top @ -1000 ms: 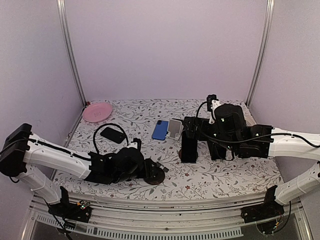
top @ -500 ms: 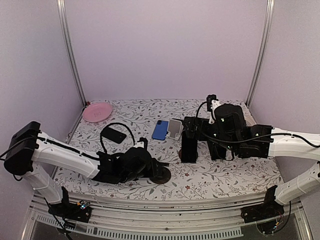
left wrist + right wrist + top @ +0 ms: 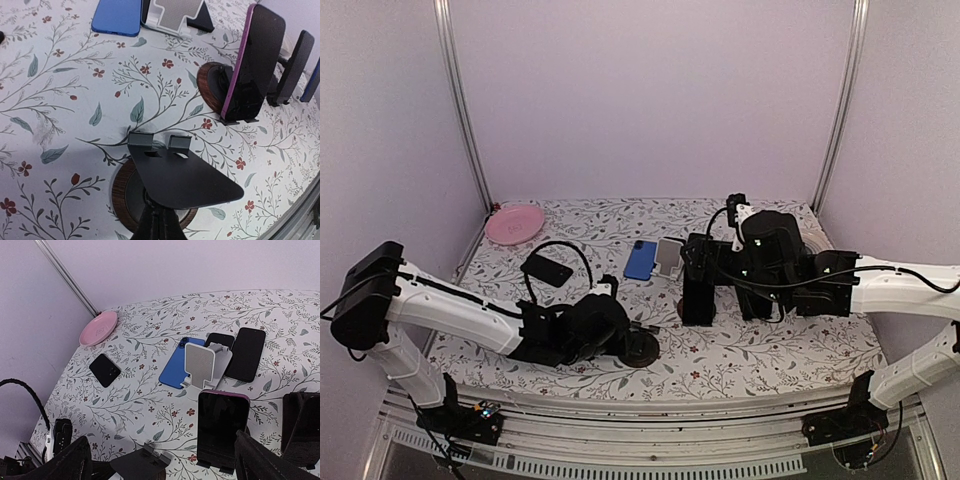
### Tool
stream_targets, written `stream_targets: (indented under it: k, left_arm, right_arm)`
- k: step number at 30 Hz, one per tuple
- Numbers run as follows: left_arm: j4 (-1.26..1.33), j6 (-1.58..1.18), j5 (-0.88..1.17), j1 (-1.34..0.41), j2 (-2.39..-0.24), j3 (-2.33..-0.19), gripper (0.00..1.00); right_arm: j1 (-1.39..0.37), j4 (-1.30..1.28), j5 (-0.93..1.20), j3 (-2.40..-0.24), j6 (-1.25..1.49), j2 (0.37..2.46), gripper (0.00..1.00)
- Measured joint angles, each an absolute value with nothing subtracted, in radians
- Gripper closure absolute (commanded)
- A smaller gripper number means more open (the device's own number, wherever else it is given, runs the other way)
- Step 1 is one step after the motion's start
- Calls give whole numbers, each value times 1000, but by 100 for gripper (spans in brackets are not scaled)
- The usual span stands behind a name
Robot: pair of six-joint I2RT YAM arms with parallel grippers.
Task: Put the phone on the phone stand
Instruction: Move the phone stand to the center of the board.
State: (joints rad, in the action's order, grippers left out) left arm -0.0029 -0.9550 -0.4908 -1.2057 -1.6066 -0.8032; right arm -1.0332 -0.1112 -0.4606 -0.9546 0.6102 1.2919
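We see the L gripper (image 3: pixel 160 226) low at the near edge of the table (image 3: pixel 60 100), jaws pinched together behind the backplate of the empty stand (image 3: pixel 185 180), a black stand w/ a round wood-look base, upright on the flowered cloth, nothing on it. Just beyond it and to the right a purple-edged phone (image 3: pixel 255 55) sits upright on a second stand (image 3: pixel 210 85) w/ the same kind of base. The R gripper (image 3: pixel 161 440) hangs above that pair, jaws spread wide, nothing between them. Further back a blue phone (image 3: pixel 180 362) lies flat, touching or just beside a white stand (image 3: pixel 202 362); we can't tell which. Two black phones (image 3: pixel 247 354) lie flat behind the white stand, partly hidden by it. A small black phone (image 3: pixel 105 370) lies apart toward the left side, near a pink plate (image 3: pixel 99 328) in the far left corner.
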Motion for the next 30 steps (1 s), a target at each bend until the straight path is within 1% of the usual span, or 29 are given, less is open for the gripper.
stream_targets:
  k: [3,9,18,25,30]
  left_arm:
    - [-14,-904,-475,-1193,-1608,-829,100]
    - [-20,-764,-377,-1115,-1632,-873,100]
    - [-26,-517,-221,-1049,-1633,-900,100]
    - [-27,-303,-55,-1000,-1633,-941,100]
    - [-30,-188,71,-947,-1633,-955,100]
  right_arm:
    - [-1033,-111,-459,-955,610,1292,1]
    - [-1033,-111,-459,-959,608,1299,1]
    - [-1033,-109,-442,-1010,553,1388,1]
    - [-1019,-58,-321,-1024,441,1418,1]
    - [-974,-29,-182,-1024,355,1426,1]
